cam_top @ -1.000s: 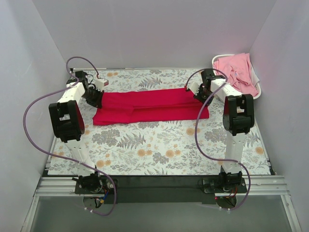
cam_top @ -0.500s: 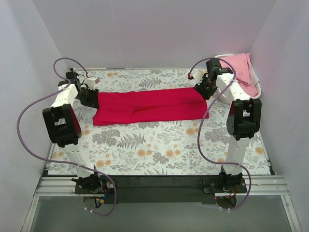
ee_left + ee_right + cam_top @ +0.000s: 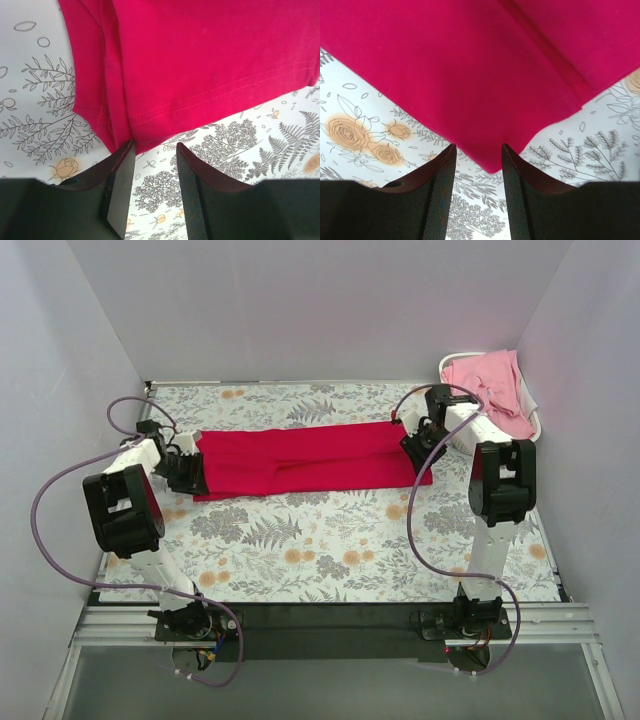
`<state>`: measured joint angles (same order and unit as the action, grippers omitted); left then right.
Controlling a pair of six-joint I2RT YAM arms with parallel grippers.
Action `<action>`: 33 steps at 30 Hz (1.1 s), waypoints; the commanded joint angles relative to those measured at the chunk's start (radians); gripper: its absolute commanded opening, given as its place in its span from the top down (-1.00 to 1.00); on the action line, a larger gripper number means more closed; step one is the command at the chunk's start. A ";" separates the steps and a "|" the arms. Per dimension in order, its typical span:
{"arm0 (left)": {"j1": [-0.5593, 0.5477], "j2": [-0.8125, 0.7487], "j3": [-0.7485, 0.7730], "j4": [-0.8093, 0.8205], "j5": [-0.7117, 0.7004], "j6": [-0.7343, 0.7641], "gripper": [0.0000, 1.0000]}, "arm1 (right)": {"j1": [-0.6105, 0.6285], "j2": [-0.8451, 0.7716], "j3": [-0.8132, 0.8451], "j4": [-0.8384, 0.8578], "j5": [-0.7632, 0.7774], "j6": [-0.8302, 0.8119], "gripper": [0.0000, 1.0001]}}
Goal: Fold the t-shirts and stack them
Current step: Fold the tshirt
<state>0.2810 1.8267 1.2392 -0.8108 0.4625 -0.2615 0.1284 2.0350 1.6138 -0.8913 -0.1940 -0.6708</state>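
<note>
The crimson red t-shirt (image 3: 305, 460) lies folded into a long strip across the far half of the flowered table. My left gripper (image 3: 186, 470) sits at its left end, fingers open. In the left wrist view the hemmed corner of the red t-shirt (image 3: 200, 60) reaches just to the tips of the left gripper (image 3: 155, 145), ungripped. My right gripper (image 3: 418, 443) sits at the right end, also open. There a corner of the red t-shirt (image 3: 470, 75) pokes into the gap of the right gripper (image 3: 479, 147), touching neither pad. Pale pink t-shirts (image 3: 490, 390) are heaped at the back right.
The pink heap fills a white laundry basket (image 3: 447, 364) in the back right corner, close behind the right arm. Grey walls close the table on three sides. Bare flowered cloth (image 3: 320, 550) stretches from the shirt's near edge to the arm bases.
Both grippers went from shut to open and let go of the shirt's ends. The left gripper has come nearer along the left end; the right rose, then came back down.
</note>
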 commanded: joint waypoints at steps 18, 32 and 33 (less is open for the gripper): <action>0.026 -0.187 -0.169 -0.007 0.026 0.011 0.50 | -0.038 -0.116 -0.175 0.054 0.019 0.034 0.10; 0.046 -0.224 -0.101 -0.071 0.257 -0.317 0.21 | 0.288 -0.127 0.031 0.378 -0.481 0.687 -0.04; 0.059 -0.222 -0.110 -0.065 0.261 -0.330 0.21 | 0.315 -0.104 0.026 0.431 -0.482 0.726 -0.04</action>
<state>0.3206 1.6325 1.1526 -0.8833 0.6617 -0.4847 0.3649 1.8717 1.6302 -0.6373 -0.5678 -0.1993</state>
